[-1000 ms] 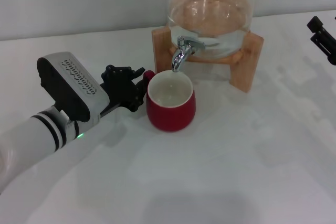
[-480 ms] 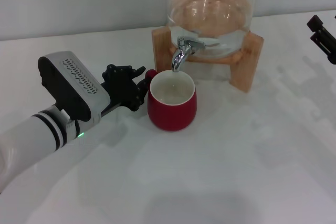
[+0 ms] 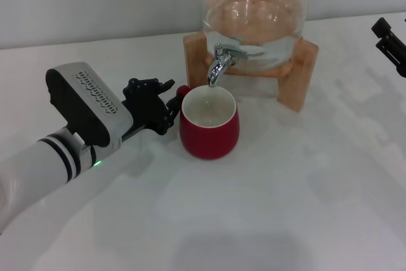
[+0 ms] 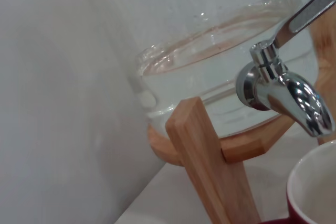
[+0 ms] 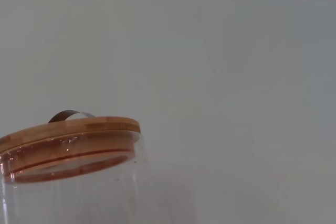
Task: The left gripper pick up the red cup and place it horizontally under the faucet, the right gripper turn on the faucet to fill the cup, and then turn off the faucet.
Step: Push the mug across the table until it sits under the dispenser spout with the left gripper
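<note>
The red cup (image 3: 209, 134) stands upright on the white table, its white inside open to the chrome faucet (image 3: 220, 65) directly above its rim. My left gripper (image 3: 171, 103) is at the cup's left side, opening at the small red handle. In the left wrist view the faucet (image 4: 278, 90) with its lever shows close up, above a piece of the red cup's rim (image 4: 315, 192). My right gripper (image 3: 382, 36) hangs at the far right edge of the head view, well away from the faucet, with its two fingers apart and nothing between them.
The faucet belongs to a glass jar (image 3: 254, 17) holding water, on a wooden stand (image 3: 303, 74) at the back of the table. The right wrist view shows only the jar's wooden lid (image 5: 68, 132) against a grey wall.
The left gripper and the red cup have hardly moved, the cup's mouth still beneath the spout. The right gripper has stayed in place.
</note>
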### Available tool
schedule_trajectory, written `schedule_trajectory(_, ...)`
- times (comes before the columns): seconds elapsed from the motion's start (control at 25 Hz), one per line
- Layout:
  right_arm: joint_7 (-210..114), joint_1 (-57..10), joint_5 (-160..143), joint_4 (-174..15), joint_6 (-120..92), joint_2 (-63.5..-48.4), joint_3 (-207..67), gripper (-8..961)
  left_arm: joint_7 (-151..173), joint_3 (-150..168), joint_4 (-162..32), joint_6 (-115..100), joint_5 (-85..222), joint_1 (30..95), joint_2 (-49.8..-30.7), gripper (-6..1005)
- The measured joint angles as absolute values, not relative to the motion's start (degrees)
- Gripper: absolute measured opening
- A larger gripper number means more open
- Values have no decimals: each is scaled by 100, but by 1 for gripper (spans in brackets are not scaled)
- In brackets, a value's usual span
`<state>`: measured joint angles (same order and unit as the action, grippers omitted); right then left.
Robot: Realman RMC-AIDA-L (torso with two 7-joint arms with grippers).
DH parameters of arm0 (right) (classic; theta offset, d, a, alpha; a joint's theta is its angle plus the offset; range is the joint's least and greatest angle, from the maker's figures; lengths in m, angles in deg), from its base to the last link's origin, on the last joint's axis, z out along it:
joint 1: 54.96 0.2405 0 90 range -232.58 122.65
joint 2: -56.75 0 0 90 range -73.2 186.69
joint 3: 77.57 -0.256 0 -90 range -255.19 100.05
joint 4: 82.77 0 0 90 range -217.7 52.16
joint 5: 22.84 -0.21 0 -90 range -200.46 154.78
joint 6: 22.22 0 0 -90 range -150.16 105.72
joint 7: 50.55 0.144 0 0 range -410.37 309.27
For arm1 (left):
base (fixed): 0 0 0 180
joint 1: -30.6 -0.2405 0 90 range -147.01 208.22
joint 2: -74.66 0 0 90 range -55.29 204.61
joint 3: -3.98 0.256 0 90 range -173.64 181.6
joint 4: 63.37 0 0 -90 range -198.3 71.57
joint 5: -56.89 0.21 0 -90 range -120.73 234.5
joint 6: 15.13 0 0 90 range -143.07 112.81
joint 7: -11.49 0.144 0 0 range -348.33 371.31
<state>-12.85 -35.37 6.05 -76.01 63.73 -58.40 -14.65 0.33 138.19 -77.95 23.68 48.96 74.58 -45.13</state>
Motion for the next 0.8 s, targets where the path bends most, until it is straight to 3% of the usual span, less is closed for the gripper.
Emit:
schedule_trajectory(0.4, -1284, -3546, 608, -7601, 6374, -5839, -1458, 868, 31, 13804, -7844, 2258, 4898, 7453, -4514, 342)
schedule_trajectory(0.8, -1284, -3554, 608, -7601, 6380, -5839, -1455, 868, 1, 13799, -7866, 2257, 4898, 7437, -4514, 349)
